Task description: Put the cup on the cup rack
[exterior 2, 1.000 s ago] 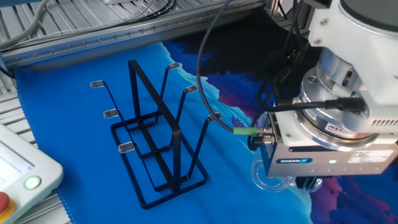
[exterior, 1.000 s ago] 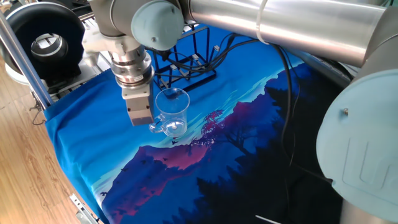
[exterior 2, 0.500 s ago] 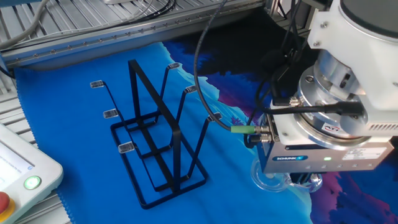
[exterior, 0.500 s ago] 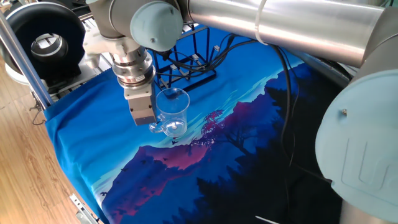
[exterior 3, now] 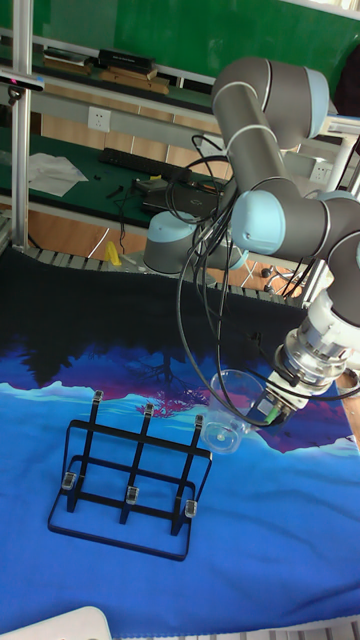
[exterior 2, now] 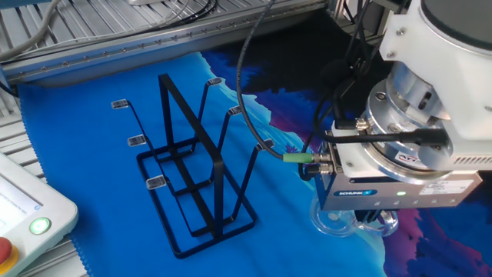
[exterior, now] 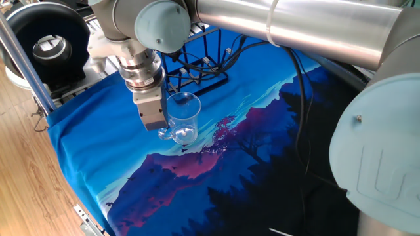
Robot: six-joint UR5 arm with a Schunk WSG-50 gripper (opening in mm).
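The cup (exterior: 184,117), a clear glass mug, stands upright on the blue printed cloth (exterior: 98,157) with its handle toward the front left. My gripper (exterior: 156,128) is pressed up against the cup's left side, just above the handle. In the other fixed view only the cup's base (exterior 2: 329,221) shows under the gripper (exterior 2: 374,223), whose dark fingertips are nearly shut beside the glass. The cup rack (exterior: 203,69) is black wire and stands just behind the cup. It is empty in the other fixed view (exterior 2: 192,177) and to the cup's (exterior 3: 228,412) left in the tall view (exterior 3: 130,480).
A black round device (exterior: 49,42) sits beyond the cloth's back left corner. A white box with a green button (exterior 2: 31,219) lies by the rack. Cables (exterior 2: 254,92) hang from the wrist over the rack. The cloth's front left edge (exterior: 79,196) drops off the table.
My gripper has slid slightly toward the cup. The cup and the rack have stayed where they were.
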